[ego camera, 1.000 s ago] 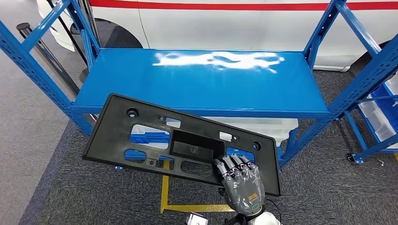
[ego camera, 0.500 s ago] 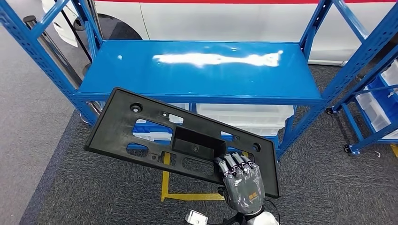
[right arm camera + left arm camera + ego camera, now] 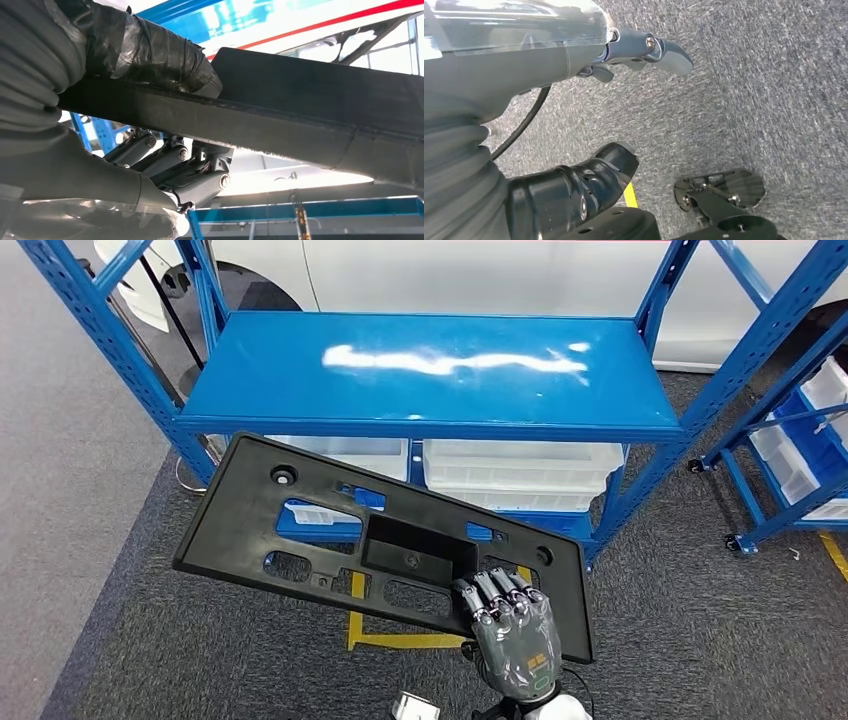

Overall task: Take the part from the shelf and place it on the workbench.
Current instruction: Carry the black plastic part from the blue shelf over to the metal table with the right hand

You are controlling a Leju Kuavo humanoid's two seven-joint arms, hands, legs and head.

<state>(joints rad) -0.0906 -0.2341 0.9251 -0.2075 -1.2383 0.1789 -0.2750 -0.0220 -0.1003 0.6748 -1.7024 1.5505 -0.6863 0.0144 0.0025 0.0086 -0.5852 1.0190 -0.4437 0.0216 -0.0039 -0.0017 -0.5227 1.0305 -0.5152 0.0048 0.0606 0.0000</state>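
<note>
White bins (image 3: pixel 520 472) under blue shelf (image 3: pixel 430 375)

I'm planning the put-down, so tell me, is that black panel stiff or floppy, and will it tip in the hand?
Probably stiff: the panel juts out flat with no visible sag. Likely light for its size, being thin with many cutouts. It may tend to tip, since the right hand grips it near one end only.

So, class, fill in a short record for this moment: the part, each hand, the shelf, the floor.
part: black plastic panel with cut-outs, tilted, off the shelf
right hand: right hand grips the panel's near edge, fingers over the top face
left hand: left hand holds nothing, above the carpet
shelf: blue shelf, top board bare, white bins beneath
floor: grey carpet, yellow tape
</note>
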